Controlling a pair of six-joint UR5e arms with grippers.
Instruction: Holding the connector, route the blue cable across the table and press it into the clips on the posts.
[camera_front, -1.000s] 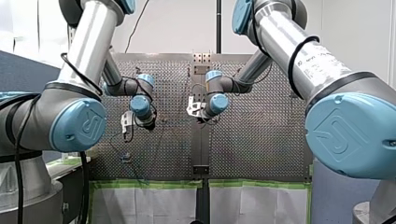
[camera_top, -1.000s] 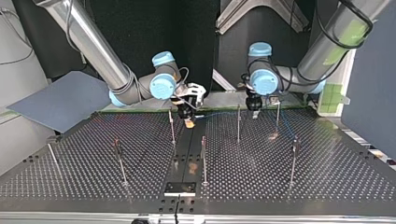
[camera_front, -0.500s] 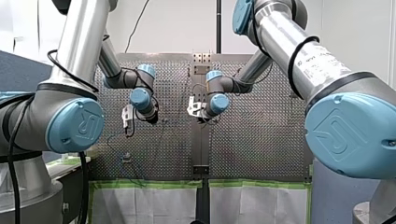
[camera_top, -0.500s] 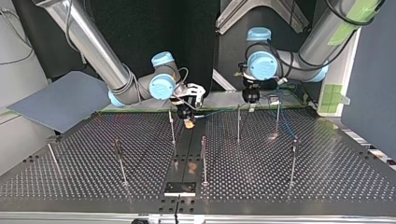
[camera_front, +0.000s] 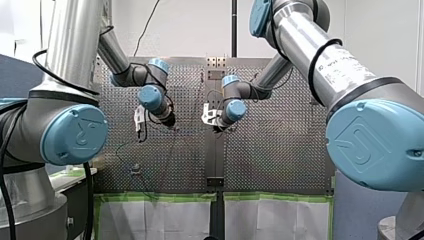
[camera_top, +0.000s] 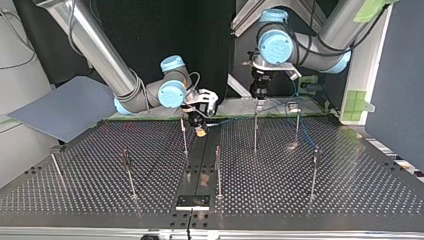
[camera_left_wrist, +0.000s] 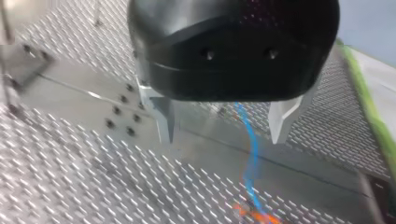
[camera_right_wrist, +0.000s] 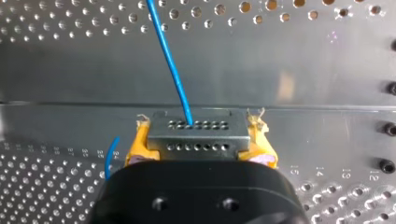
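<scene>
In the right wrist view my right gripper (camera_right_wrist: 200, 140) is shut on the metal connector (camera_right_wrist: 198, 135), its yellow pads (camera_right_wrist: 139, 142) pinching both ends. The blue cable (camera_right_wrist: 170, 60) leaves the connector and runs ahead over the table. In the top view this gripper (camera_top: 200, 129) hangs low beside a thin post (camera_top: 184, 135). The cable (camera_top: 235, 120) leads from it past another post (camera_top: 255, 131). My left gripper (camera_left_wrist: 224, 130) is open, with nothing between its metal fingers (camera_left_wrist: 166, 121); the cable (camera_left_wrist: 252, 158) lies well below it. In the top view it (camera_top: 259, 97) hovers above that post.
Several more thin posts stand on the perforated table (camera_top: 350, 190), among them one (camera_top: 218, 170) near the middle and one (camera_top: 314, 172) at the top view's right. A grey-blue panel (camera_top: 65, 107) leans at that view's left. A small black plate (camera_top: 192, 201) sits at the near edge.
My left gripper has risen away from the table and drifted toward the top view's left, still open. My right gripper has stayed almost still with the connector.
</scene>
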